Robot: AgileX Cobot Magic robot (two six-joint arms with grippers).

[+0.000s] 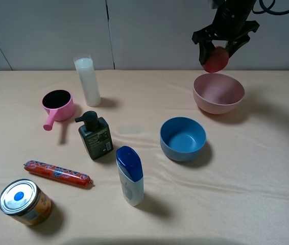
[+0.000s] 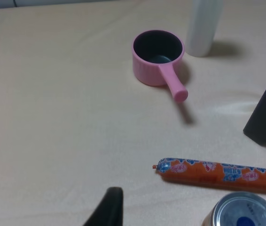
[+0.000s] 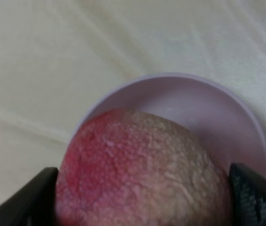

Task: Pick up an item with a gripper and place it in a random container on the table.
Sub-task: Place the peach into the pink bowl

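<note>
My right gripper (image 1: 217, 55) is shut on the red-pink fruit (image 1: 216, 59) and holds it in the air just above the far rim of the pale pink bowl (image 1: 219, 93) at the back right of the table (image 1: 246, 173). In the right wrist view the fruit (image 3: 142, 169) fills the space between the two black fingers (image 3: 25, 200), with the pink bowl (image 3: 203, 113) right below it. Of my left gripper only one black fingertip (image 2: 107, 209) shows, high over bare cloth near the front left; it holds nothing visible.
A blue bowl (image 1: 183, 138) stands in front of the pink bowl. A pink handled cup (image 1: 57, 105), a white bottle (image 1: 87, 80), a dark pump bottle (image 1: 95, 135), a blue-capped bottle (image 1: 130, 175), a red sausage (image 1: 56, 172) and a tin can (image 1: 24, 202) occupy the left half.
</note>
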